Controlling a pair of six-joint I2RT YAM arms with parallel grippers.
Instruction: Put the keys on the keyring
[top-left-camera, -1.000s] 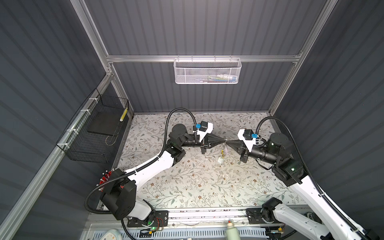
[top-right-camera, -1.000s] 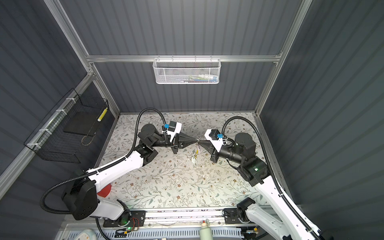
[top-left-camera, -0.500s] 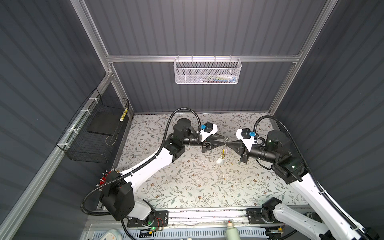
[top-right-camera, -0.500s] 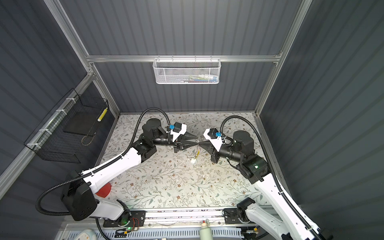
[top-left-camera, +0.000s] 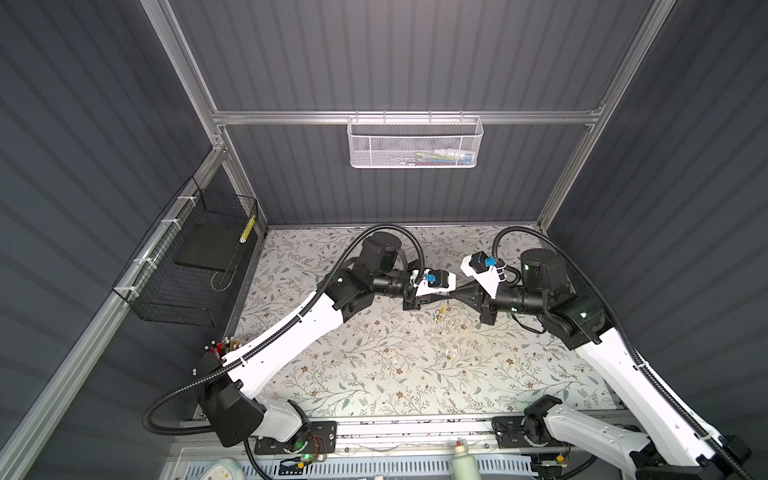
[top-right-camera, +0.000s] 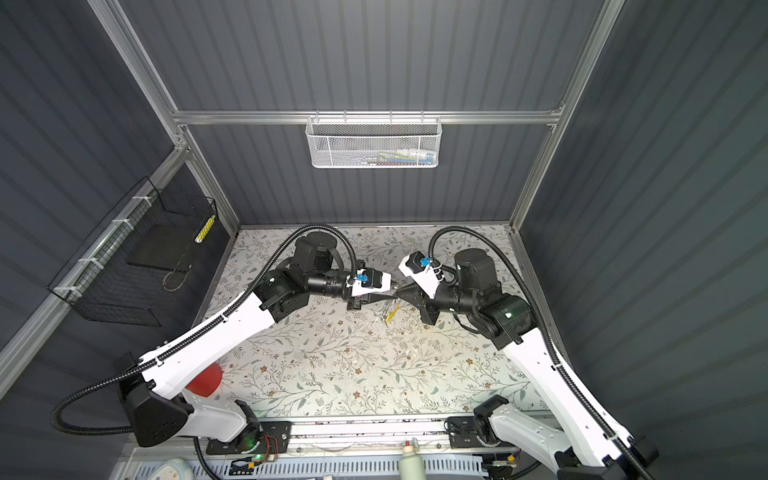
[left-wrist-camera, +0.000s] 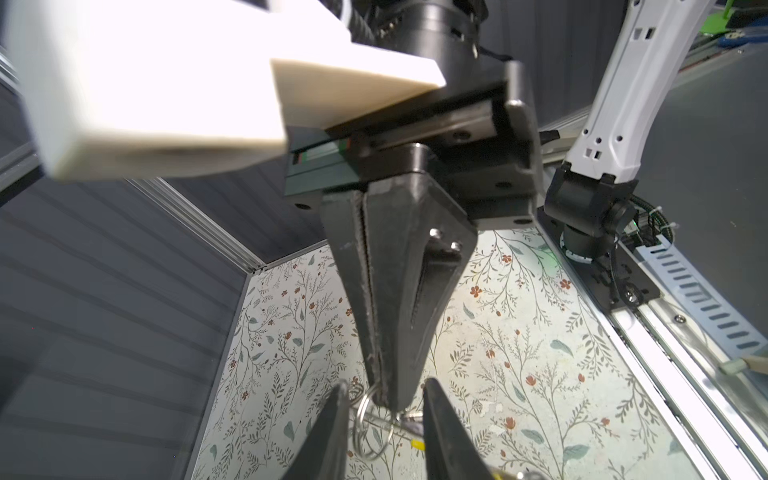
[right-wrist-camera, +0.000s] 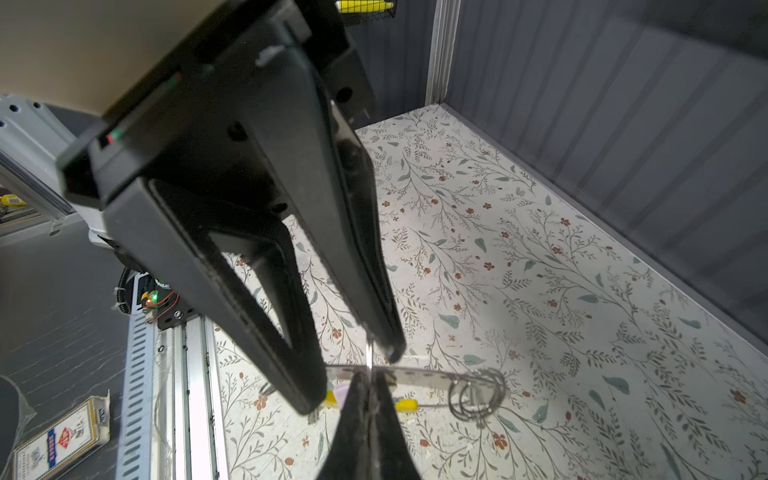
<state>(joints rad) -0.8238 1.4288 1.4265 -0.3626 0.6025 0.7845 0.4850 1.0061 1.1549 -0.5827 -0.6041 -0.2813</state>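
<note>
Two arms meet tip to tip in the air above the middle of the flowered table (top-left-camera: 374, 374). The right pincer (left-wrist-camera: 385, 400) is pressed together on a flat silvery strip, which I take to be a key (right-wrist-camera: 419, 376). The keyring (right-wrist-camera: 478, 395), a bunch of thin wire coils, hangs at one end of the strip, with a yellow tag (right-wrist-camera: 405, 405) just beside it. The left pincer (right-wrist-camera: 352, 382) stands spread, one finger on each side of the right tip, and grips nothing that I can see.

The step looks like threading the key or taking a new grip. To do it well, the left should close only on the wire coils, beside the right tip and not on it, while the right holds steady. A slow, small closing should keep the coils from swinging away. Whether the key sits on a coil is too fine to tell.

Crowding of the two tips is the main hindrance. A white mesh basket (top-left-camera: 415, 145) on the back wall, a black wire basket (top-left-camera: 187, 270) on the side wall and a small printed box (right-wrist-camera: 58, 436) beyond the front rail are all well apart from the work.
</note>
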